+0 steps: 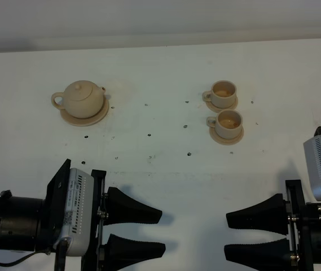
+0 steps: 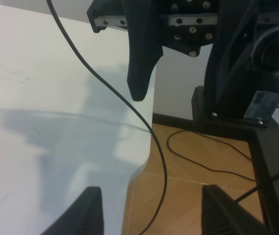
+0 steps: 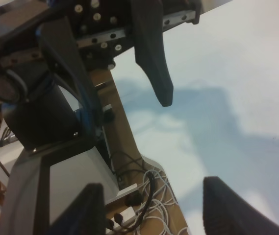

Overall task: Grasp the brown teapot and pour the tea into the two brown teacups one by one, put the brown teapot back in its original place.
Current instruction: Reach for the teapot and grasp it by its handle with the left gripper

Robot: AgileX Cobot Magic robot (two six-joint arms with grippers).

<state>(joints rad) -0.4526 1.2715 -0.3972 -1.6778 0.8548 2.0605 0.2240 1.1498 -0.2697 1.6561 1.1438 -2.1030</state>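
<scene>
Nearest you, low over the desk (image 1: pixel 160 169), your left fingers (image 1: pixel 132 208) and right fingers (image 1: pixel 262 212) stand open, tips facing each other, holding nothing. Farther back on the right stands the near teacup (image 1: pixel 228 123), with the far teacup (image 1: pixel 224 93) just behind it. Far left, the teapot (image 1: pixel 84 97) sits upright on its saucer (image 1: pixel 95 119).

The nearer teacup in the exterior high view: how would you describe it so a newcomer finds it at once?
On the white table, look right of the brown teapot, where two tan cups stand on small saucers. The nearer teacup is the one closer to the robot's edge, sitting slightly right of the farther teacup.
</scene>
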